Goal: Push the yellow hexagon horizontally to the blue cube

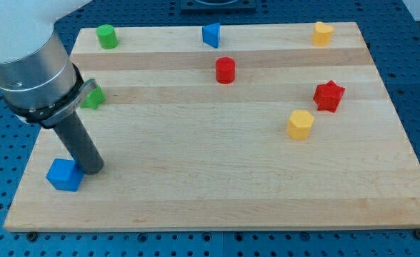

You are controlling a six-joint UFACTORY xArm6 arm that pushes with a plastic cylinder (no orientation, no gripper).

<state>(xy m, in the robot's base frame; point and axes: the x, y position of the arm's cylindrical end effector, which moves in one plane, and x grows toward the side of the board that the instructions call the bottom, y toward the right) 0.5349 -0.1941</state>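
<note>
- Camera view: my tip (91, 170) rests just beside the blue cube (64, 175), near the board (217, 207)'s left edge at the view's bottom.
- No pincer here; the rod grasps nothing.
- Yellow hexagon (300, 124) sits well apart at the view's right, near the red star (328, 96).
- Bare wood lies between hexagon and cube.

The arm's pale upper body (21, 36) is cut off by the view's top and left edges, so only its lower part shows. A green block (92, 98) near the view's left is half covered by the arm's grey collar (42, 86); its shape cannot be made out. My tip (90, 170) stands just beside the blue cube (64, 175), on its right; whether the two touch cannot be told. A dark fixture (217, 3) above the bench (217, 185) is cut by the view's top edge. The blue block's (211, 34) exact shape at the view's top is too small to tell.
</note>
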